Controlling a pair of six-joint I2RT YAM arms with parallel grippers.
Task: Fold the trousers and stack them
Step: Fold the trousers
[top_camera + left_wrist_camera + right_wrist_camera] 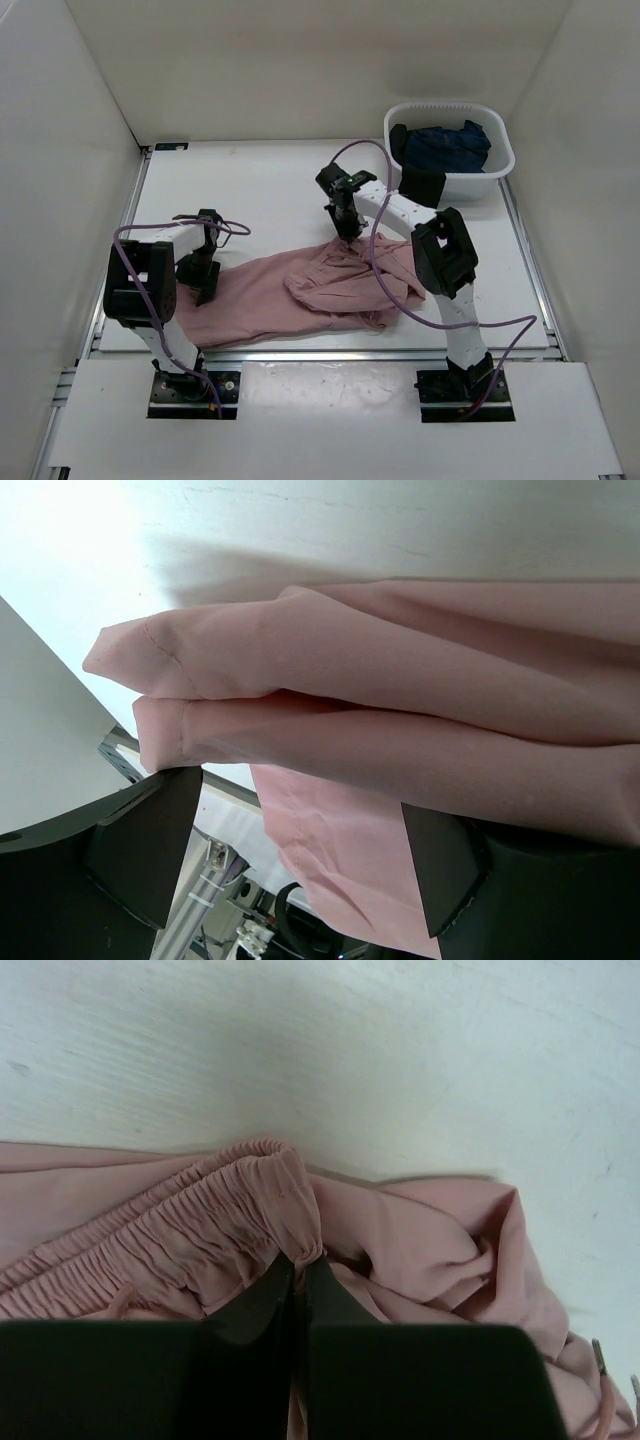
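Observation:
The dusty-pink trousers (300, 290) lie crumpled across the near half of the table, legs running left and waist to the right. My left gripper (203, 285) is at the leg ends. In the left wrist view its jaws (300, 815) stand wide open, with pink fabric (400, 680) draped between and above the fingers and the two cuffs at the left. My right gripper (346, 235) is at the waist's far edge. In the right wrist view it (300, 1265) is shut on the gathered elastic waistband (200, 1230). Drawstring tips (598, 1355) show at the lower right.
A white basket (450, 108) stands at the back right with a dark navy garment (445, 145) inside and a black cloth (421, 186) hanging over its front wall. White walls enclose the table (250, 190). The table's front rail shows below the left gripper.

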